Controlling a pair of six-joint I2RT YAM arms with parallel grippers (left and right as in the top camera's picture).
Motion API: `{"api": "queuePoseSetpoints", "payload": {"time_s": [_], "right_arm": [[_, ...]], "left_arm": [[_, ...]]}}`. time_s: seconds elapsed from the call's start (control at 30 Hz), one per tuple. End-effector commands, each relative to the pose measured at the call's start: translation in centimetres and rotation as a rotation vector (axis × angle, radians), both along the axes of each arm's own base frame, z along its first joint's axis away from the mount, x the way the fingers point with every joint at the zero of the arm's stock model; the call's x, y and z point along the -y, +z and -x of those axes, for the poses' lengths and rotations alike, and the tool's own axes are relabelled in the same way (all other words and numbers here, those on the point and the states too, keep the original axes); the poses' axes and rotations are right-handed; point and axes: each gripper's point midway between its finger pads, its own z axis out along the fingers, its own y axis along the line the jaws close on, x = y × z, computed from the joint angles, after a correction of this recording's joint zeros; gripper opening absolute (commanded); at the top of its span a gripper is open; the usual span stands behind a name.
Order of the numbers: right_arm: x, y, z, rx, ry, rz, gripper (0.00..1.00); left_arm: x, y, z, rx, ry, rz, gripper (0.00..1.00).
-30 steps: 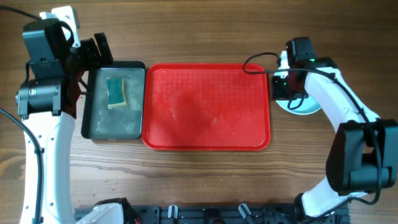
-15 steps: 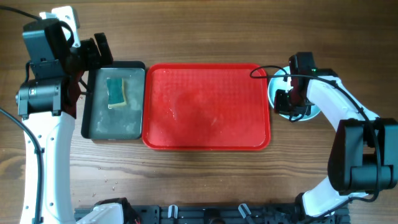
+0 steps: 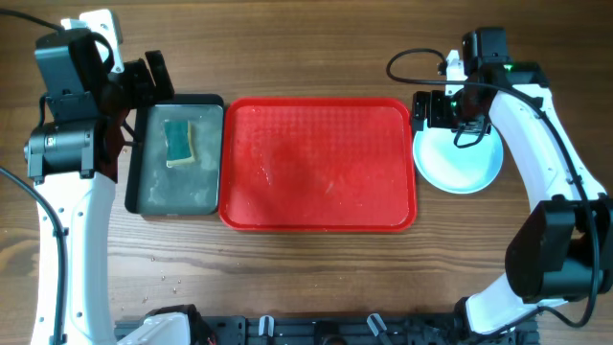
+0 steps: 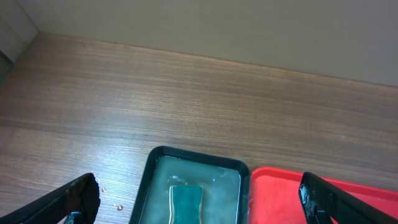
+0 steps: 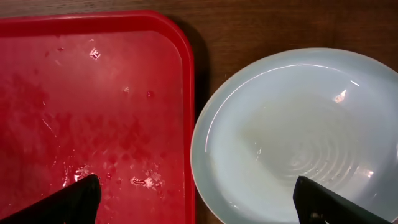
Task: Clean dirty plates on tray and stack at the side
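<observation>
The red tray (image 3: 316,168) lies mid-table, wet and with no plate on it; its right rim (image 5: 186,93) shows in the right wrist view. A pale turquoise plate (image 3: 458,161) rests on the wood just right of the tray, also seen as the plate (image 5: 298,137) below the right wrist. My right gripper (image 3: 450,108) hovers open over the plate's far edge and the tray's corner, with nothing between the fingers of the gripper (image 5: 199,205). My left gripper (image 3: 144,81) stands open above the far left, empty, seen from its wrist as the gripper (image 4: 199,202).
A black tray (image 3: 177,196) of cloudy water holding a green sponge (image 3: 179,141) sits against the red tray's left side; its rim (image 4: 186,152) and the sponge (image 4: 188,202) show under the left wrist. Water drops (image 3: 163,278) dot the wood near the front left.
My right gripper has opened, let go of the plate and drawn back toward the far edge. The plate now lies uncovered beside the tray. The left arm has not moved.
</observation>
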Motion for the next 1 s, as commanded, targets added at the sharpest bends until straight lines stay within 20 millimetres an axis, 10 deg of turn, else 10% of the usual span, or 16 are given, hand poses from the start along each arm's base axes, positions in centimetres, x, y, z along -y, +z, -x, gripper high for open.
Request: {"api": "queuePoseSetpoints", "payload": {"time_s": [0.0, 0.37, 0.5, 0.63, 0.8, 0.97], "right_arm": [[-0.6, 1.2, -0.9, 0.059, 0.033, -0.022, 1.00], [-0.7, 3.0, -5.2, 0.251, 0.034, -0.025, 1.00], [-0.7, 9.8, -4.2, 0.414, 0.036, -0.027, 1.00], [-0.4, 20.5, -0.8, 0.701, 0.033, -0.019, 1.00], [0.0, 35.1, 8.9, 1.211, 0.173, 0.134, 1.00], [0.3, 35.7, 18.5, 1.402, 0.176, 0.169, 1.00]], "left_arm": [[-0.3, 0.1, 0.0, 0.004, 0.016, 0.004, 1.00], [-0.3, 0.1, 0.0, 0.004, 0.015, 0.004, 1.00], [-0.3, -0.3, 0.2, -0.014, 0.015, 0.006, 1.00], [-0.2, -1.0, 0.8, -0.049, 0.015, 0.009, 1.00], [-0.2, -1.0, 0.8, -0.049, 0.015, 0.009, 1.00], [-0.2, -1.0, 0.8, -0.049, 0.015, 0.009, 1.00]]}}
